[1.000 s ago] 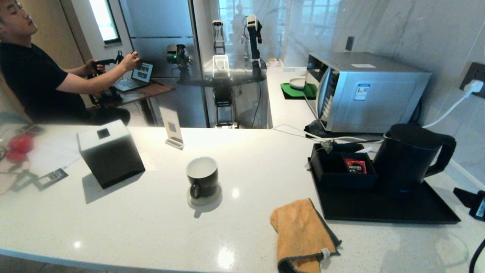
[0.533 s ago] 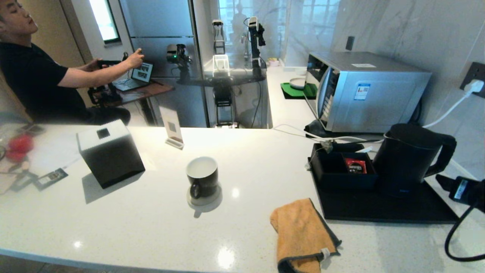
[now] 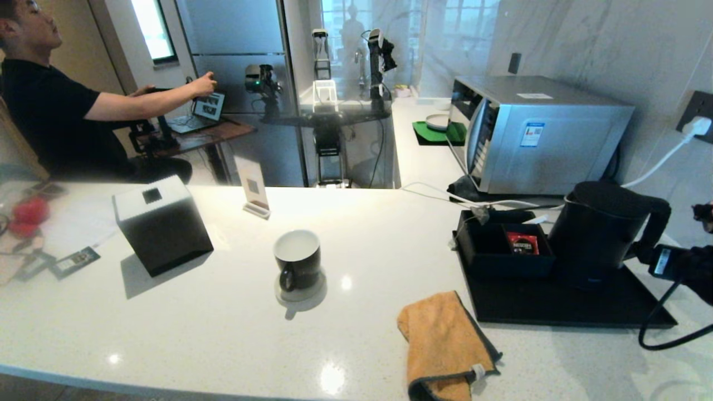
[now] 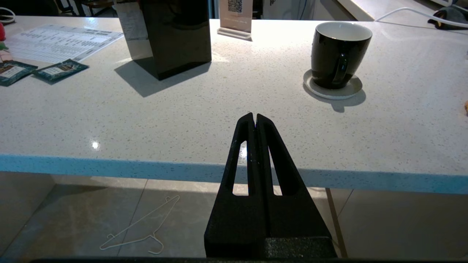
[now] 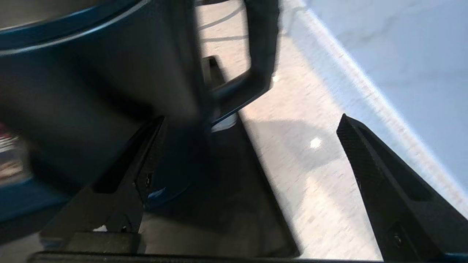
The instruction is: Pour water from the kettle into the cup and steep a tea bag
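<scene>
Right gripper fingers spread beside kettle handle, arm cut off; left gripper fingers pressed together.

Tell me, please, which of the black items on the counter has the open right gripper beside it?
The kettle on the black tray: the right gripper stands open by its handle. The tissue box and cup sit apart.

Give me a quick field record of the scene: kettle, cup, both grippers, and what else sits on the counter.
kettle: matte black kettle, upright on the black tray, handle toward the robot's right
cup: black mug, white inside, upright on a grey coaster, no water visible in it
right gripper: right gripper open, level with the kettle handle, not closed on it
left gripper: left gripper shut, parked before the counter edge
tray box: holds a red packet
other: orange cloth, black tissue box
tea bag: two dark green sachets at the counter's far left
</scene>
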Motion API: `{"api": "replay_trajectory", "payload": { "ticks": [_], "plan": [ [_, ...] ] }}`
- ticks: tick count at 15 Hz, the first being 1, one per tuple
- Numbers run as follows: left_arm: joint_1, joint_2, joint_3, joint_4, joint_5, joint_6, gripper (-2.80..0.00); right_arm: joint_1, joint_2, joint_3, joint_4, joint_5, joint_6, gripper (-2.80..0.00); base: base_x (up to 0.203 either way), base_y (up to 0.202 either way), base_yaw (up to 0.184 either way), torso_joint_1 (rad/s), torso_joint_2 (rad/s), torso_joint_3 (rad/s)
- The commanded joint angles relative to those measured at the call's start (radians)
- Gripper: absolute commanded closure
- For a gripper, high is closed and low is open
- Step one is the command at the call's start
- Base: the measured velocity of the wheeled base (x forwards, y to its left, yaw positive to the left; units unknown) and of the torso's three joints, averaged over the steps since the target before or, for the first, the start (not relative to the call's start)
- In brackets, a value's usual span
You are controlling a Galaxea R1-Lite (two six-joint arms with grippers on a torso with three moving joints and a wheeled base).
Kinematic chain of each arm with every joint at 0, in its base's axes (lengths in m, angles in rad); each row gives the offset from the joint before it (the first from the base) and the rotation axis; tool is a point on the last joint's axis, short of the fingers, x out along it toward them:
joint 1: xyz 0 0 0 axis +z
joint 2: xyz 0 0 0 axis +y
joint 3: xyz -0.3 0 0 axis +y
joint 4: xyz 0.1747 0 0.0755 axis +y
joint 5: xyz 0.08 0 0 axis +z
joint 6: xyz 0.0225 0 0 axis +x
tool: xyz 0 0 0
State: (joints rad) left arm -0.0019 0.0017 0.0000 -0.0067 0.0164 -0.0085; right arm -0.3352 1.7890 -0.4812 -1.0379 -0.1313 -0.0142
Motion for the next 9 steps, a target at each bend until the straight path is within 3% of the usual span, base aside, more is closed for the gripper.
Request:
{"api": "replay_trajectory", "payload": {
  "ticks": [1, 9],
  "plan": [
    [0.000, 0.000, 0.000, -0.001, 0.000, -0.001, 0.00, -0.034, 0.039, -0.032, -0.005, -0.002, -0.019, -2.80, 0.000, 0.000, 0.000, 0.000, 0.00, 0.000],
    [0.000, 0.000, 0.000, 0.001, 0.000, -0.001, 0.00, -0.065, 0.133, -0.135, -0.024, 0.001, -0.021, -2.80, 0.000, 0.000, 0.000, 0.000, 0.00, 0.000]
  ]
}}
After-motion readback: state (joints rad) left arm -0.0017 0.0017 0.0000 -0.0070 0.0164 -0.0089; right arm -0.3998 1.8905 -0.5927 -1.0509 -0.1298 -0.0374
